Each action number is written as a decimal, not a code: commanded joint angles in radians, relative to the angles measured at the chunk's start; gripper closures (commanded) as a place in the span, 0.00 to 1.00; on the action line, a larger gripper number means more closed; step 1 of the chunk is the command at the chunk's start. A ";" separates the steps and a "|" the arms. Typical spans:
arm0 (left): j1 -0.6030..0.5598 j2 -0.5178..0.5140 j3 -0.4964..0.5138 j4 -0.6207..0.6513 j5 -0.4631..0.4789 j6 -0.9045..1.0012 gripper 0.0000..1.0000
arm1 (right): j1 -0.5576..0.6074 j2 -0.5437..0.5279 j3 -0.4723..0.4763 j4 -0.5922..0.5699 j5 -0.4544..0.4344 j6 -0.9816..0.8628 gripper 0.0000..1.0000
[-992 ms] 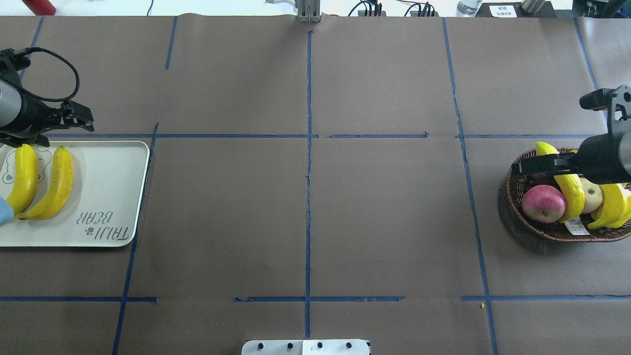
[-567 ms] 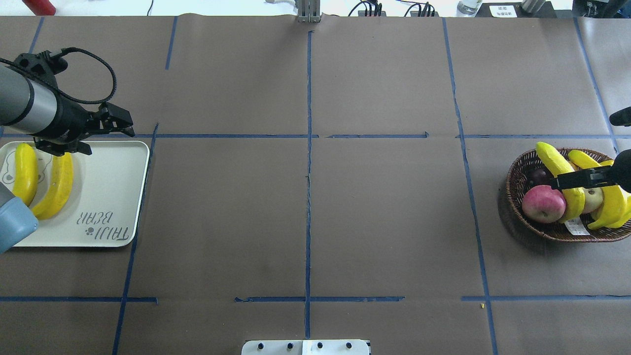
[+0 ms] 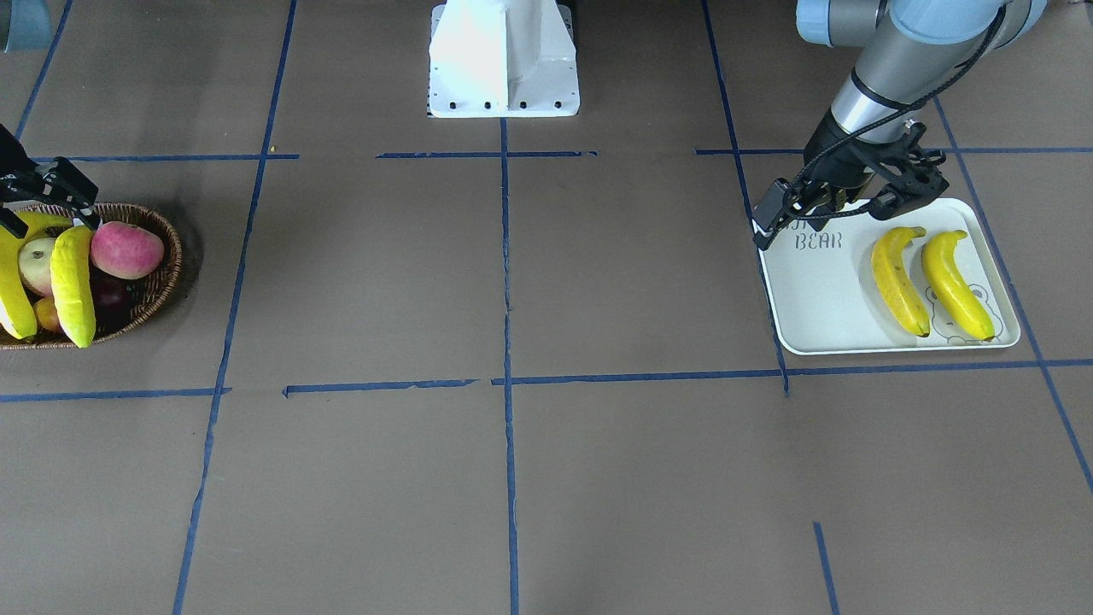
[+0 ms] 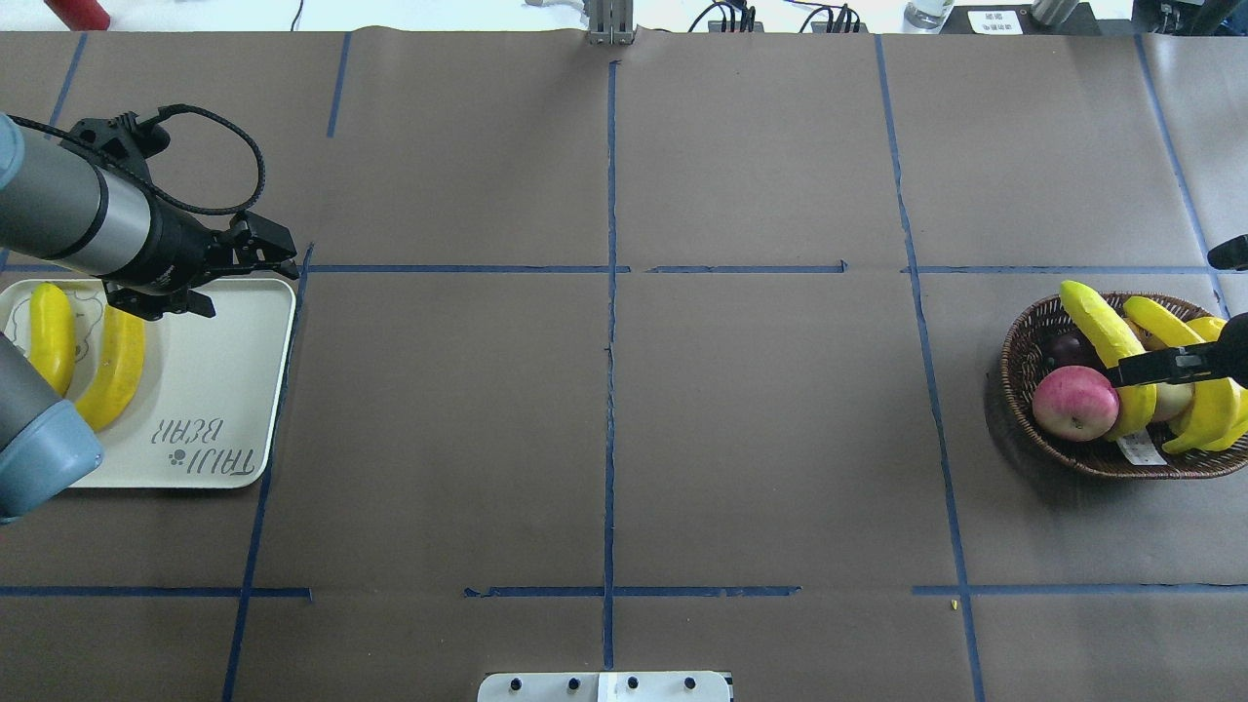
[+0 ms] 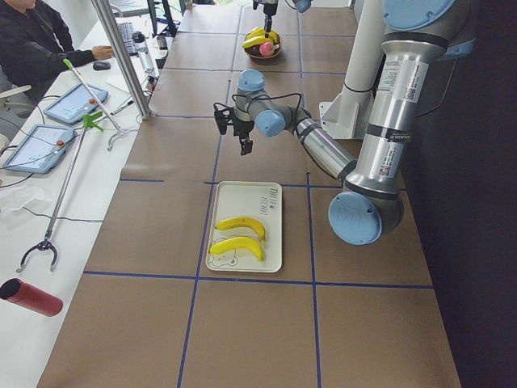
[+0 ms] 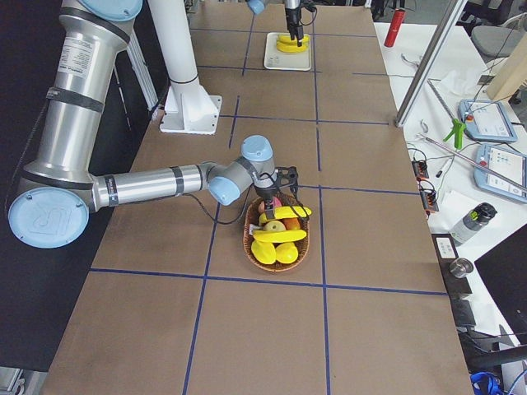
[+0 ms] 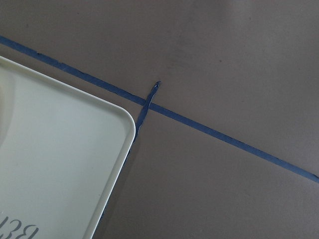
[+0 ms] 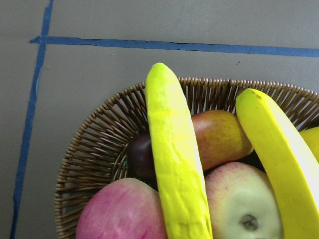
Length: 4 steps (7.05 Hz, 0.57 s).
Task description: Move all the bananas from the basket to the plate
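- Left pincer (image 4: 263,252) hangs over the plate's (image 4: 214,370) far right corner with its jaws parted and nothing between them. A second ago it sat over the middle of the plate's far rim, so it has slid along the far rim toward the middle of the desk (image 4: 604,419).
- Nearest the robot on that plate is the "TAIJI BEAR" print. Beyond it two bananas (image 4: 51,327) lie side by side, close together, in the same spots as a second ago. By my judgement those two count as delivered, and the left arm is free.
- At the desk's other end, the basket (image 4: 1063,456) shows its white tag (image 4: 1139,448) and a red-pink apple (image 4: 1072,403) on the near side.
- Across the fruit lies a long banana (image 4: 1097,317) with a second one (image 4: 1160,320) beside it. There is more yellow at the basket's right end, and I cannot count it surely.
- Right pincer (image 4: 1160,365) hovers over these bananas, jaws apart and gripping nothing. A second ago it reached across the basket as far as the left rim. Now it is drawn back toward the right end, and no banana has shifted.
- That reads to me as a fresh line-up rather than a lift. The basket's bananas are all still to be carried, so the task is perhaps half done.
- Farthest off, the desk's back edge shows cables and a red cylinder (image 4: 76,12).
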<state>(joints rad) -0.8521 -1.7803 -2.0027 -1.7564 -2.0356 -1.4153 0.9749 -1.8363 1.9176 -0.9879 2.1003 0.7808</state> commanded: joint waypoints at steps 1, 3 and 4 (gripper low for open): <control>0.001 -0.002 -0.001 0.000 0.000 -0.001 0.01 | -0.002 0.038 -0.058 0.002 0.001 0.000 0.04; 0.001 -0.001 -0.002 0.000 0.000 -0.001 0.01 | -0.002 0.054 -0.077 0.002 0.003 -0.002 0.23; 0.001 0.001 -0.001 0.000 0.000 -0.001 0.01 | -0.002 0.054 -0.077 0.002 0.003 -0.002 0.45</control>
<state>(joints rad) -0.8514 -1.7806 -2.0040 -1.7564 -2.0356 -1.4159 0.9726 -1.7853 1.8443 -0.9867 2.1026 0.7798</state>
